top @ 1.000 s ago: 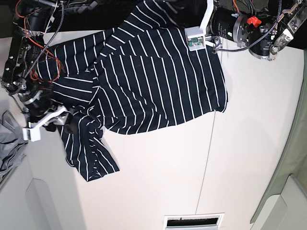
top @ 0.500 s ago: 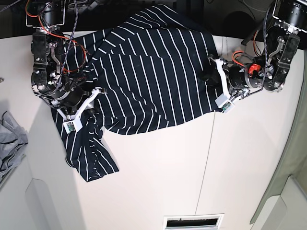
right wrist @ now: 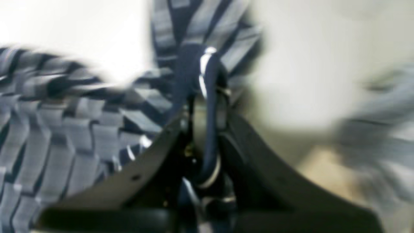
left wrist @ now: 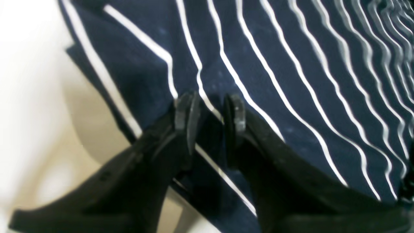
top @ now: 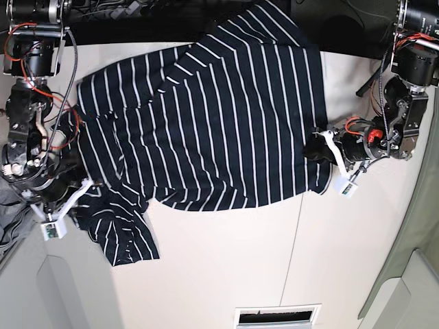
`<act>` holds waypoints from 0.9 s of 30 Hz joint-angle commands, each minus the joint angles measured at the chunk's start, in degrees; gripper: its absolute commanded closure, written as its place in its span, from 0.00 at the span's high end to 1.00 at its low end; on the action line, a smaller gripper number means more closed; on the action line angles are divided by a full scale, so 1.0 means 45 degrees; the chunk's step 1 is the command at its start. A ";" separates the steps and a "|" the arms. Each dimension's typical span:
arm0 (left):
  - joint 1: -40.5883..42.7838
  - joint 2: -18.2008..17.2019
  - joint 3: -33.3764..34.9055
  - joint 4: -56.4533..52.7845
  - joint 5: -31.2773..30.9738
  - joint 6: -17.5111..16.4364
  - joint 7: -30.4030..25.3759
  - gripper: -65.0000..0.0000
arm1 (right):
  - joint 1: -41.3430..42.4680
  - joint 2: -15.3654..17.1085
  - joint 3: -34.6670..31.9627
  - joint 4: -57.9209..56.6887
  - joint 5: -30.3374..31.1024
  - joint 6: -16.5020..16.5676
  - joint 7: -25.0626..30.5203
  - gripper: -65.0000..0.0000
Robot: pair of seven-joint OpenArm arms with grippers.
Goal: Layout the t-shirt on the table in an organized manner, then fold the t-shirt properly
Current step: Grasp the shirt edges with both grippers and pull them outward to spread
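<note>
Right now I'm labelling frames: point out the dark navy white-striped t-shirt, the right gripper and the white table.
dark navy white-striped t-shirt [top: 219,116], base view, middle of the body.
right gripper [right wrist: 207,97], right wrist view, between its fingertips.
white table [top: 226,267], base view, bare top.

base cam overhead, looks straight down on the table [top: 226,267]; both wrist cams sit close behind their jaws, each facing the t-shirt [top: 206,116] edge that base also covers

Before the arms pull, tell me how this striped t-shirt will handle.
The t-shirt is probably floppy: it bunches into folds near the right gripper. It likely drapes from a pinch, as that fold does. It may slide easily on the smooth table.
</note>
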 commanded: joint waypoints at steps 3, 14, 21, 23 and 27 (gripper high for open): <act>-0.0155 -0.0563 0.0010 -0.0136 0.1117 0.0685 0.1030 0.27 | 0.0617 0.0500 0.0879 0.0238 0.0073 -0.0529 -0.0738 0.00; -0.0267 -0.0899 0.0010 -0.0136 0.1112 0.0685 0.0937 0.27 | -0.1433 0.0763 0.5440 0.0243 0.0578 -0.2045 -0.2288 0.57; -0.0282 -0.0899 0.0005 -0.0102 0.1098 0.0675 0.0942 0.27 | -0.3633 0.0665 0.6042 0.0253 0.3589 -0.1205 -0.2127 0.57; -0.0316 -0.0908 0.0005 -0.0102 0.1078 0.0661 0.0942 0.27 | -0.3837 0.0529 0.6037 0.0253 0.4109 -0.0622 -0.1962 0.57; -0.0350 -0.1350 0.0005 0.0151 0.0199 0.0287 0.1219 0.27 | -0.3847 0.0083 0.6037 0.0253 0.4561 -0.0214 -0.1894 0.57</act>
